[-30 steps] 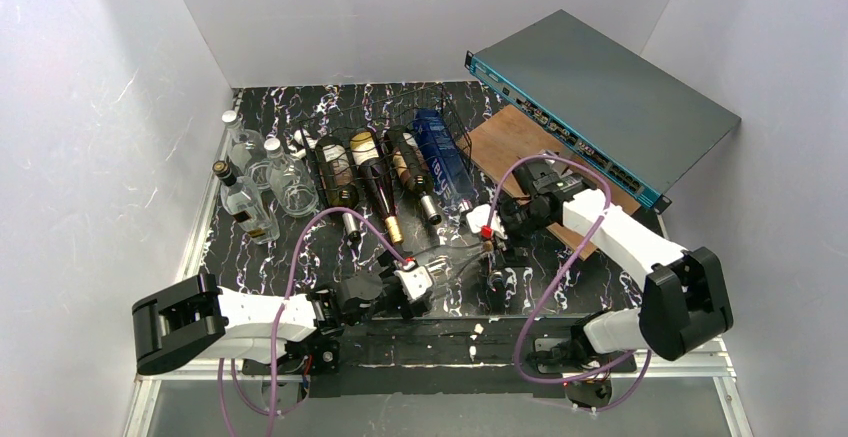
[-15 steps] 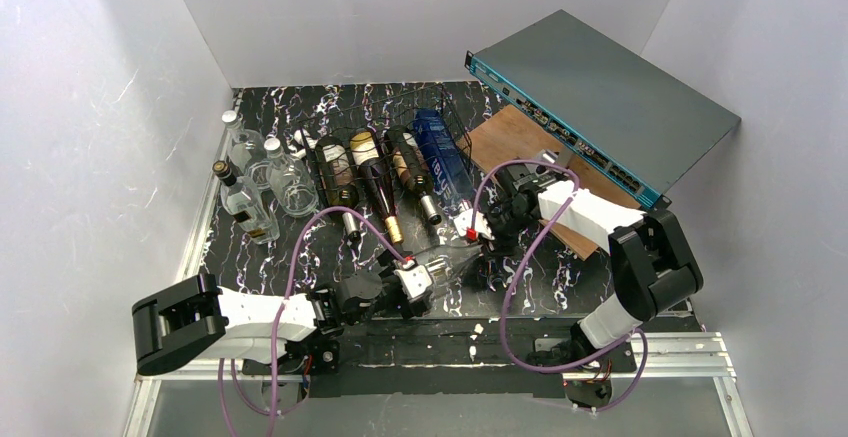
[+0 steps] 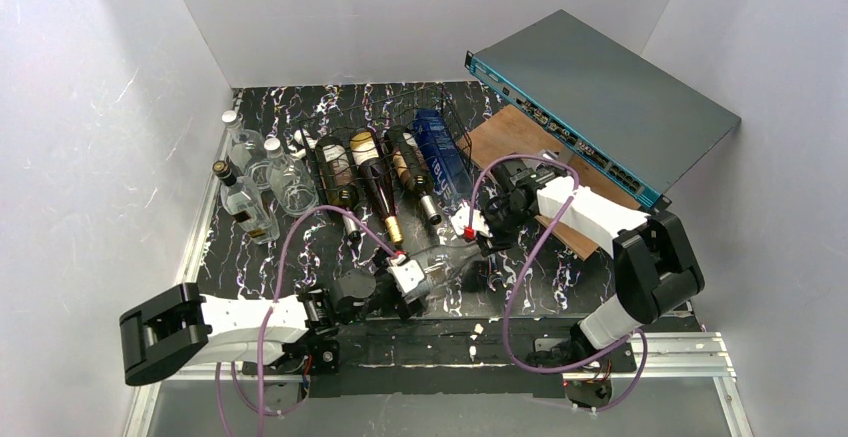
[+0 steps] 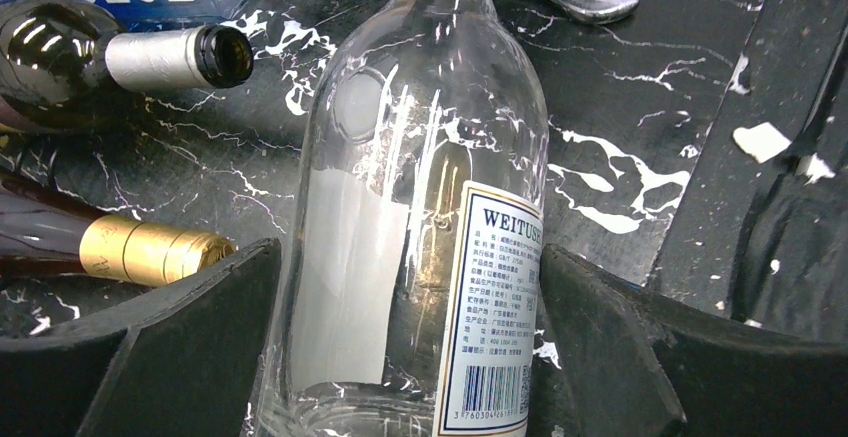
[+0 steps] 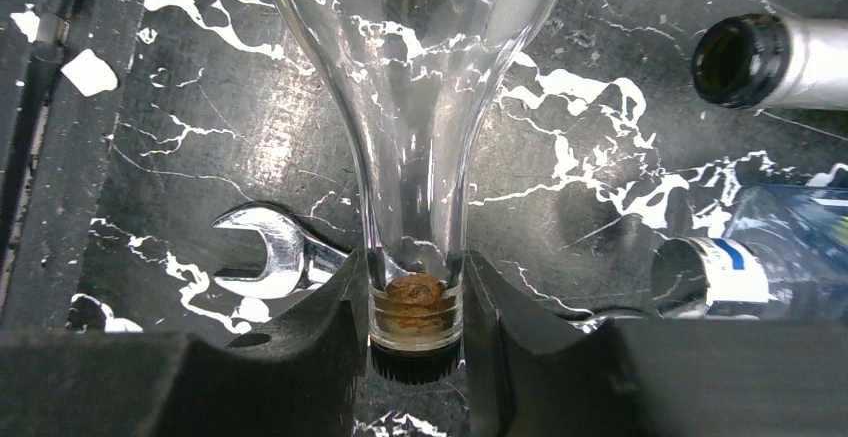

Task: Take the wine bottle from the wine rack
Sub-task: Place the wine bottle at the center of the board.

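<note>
A clear glass wine bottle (image 3: 445,257) with a white label lies on the black marbled table in front of the wine rack (image 3: 455,127), clear of it. In the left wrist view its body (image 4: 420,207) fills the gap of my left gripper (image 4: 408,252), whose jaws stand open close on either side. My right gripper (image 5: 415,277) is shut on the corked neck of the bottle (image 5: 415,107), just above the black cap. From above, the left gripper (image 3: 415,279) sits at the bottle's base and the right gripper (image 3: 470,232) at its neck.
Dark bottles (image 3: 375,172) and a blue bottle (image 3: 440,152) lie in the rack. Clear bottles (image 3: 265,172) stand at the left. A grey box with a teal edge (image 3: 610,97) and a wooden board (image 3: 510,137) are at the right. A wrench (image 5: 265,252) lies beside the neck.
My right gripper moved left onto the clear bottle's neck and shut on it. My left arm's elbow drew back to the left and its jaws widened slightly.
</note>
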`<state>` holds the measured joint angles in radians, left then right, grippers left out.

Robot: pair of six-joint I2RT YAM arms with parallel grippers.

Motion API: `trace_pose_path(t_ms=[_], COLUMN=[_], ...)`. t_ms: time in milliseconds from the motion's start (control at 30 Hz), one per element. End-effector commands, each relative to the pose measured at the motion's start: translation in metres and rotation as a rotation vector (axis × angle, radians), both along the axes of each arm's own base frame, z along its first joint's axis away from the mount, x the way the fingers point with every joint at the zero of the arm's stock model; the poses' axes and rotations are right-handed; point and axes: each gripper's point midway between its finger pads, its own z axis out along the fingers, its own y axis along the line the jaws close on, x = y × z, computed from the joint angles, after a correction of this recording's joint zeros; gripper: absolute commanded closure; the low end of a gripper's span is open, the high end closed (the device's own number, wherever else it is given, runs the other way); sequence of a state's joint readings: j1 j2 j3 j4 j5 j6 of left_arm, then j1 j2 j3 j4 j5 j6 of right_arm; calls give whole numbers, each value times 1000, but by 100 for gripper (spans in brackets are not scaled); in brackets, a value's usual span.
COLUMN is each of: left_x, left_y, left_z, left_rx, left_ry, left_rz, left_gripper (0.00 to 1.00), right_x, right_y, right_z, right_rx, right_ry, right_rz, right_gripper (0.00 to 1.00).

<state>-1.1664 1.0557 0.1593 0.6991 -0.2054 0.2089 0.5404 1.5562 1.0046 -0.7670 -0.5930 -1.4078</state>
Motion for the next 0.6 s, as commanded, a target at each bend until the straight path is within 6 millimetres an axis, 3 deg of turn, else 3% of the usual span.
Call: trace_pose_path(t_ms=[0,567], left_x=[-4,-10], left_y=[-1,-19], left_z=[9,69], left_rx=[-76,-228], left_ry=[80,286], left_rz=[27,14], left_gripper=[2,2], right_x=[11,4], right_y=[6,8], right_z=[50,129], right_rx=[60,89], right_ry=[-62,-198], right_rz=[-40,-23], right_gripper=[99,99])
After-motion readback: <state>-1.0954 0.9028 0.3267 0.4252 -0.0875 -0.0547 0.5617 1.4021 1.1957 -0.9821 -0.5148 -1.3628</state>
